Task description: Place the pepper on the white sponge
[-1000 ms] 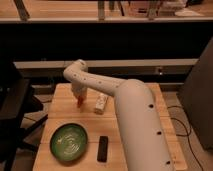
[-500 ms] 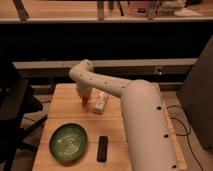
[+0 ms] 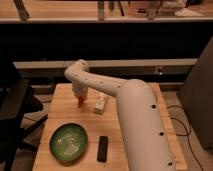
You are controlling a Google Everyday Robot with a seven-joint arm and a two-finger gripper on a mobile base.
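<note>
In the camera view, the robot's 1 white arm [image 3: 131, 107] reaches from the near-right corner of the wooden counter [image 3: 60, 107] across toward its far-left part, where it bends down at the wrist. The gripper [image 3: 79, 96] hangs there above the wood, closer to the far edge than to the near one, and it is clenched on the pepper [image 3: 80, 101]. The pepper shows as a small orange-red sliver sticking out beneath the gripper. Its long axis runs close to upright and its narrow tip points down at the counter (whether the tip touches the wood cannot be told). Just to the right of the pepper, and apart from it, the white sponge [image 3: 101, 104] lies on the counter about midway between the left and right edges. It is a pale, chunky block whose far end is tucked against the underside of the arm. The green plate [image 3: 56, 145] sits at the near-left corner, well apart from the gripper. To the right of the plate, by the near edge, lies a small black bar [image 3: 102, 148], its long axis running from the near edge toward the far edge.
</note>
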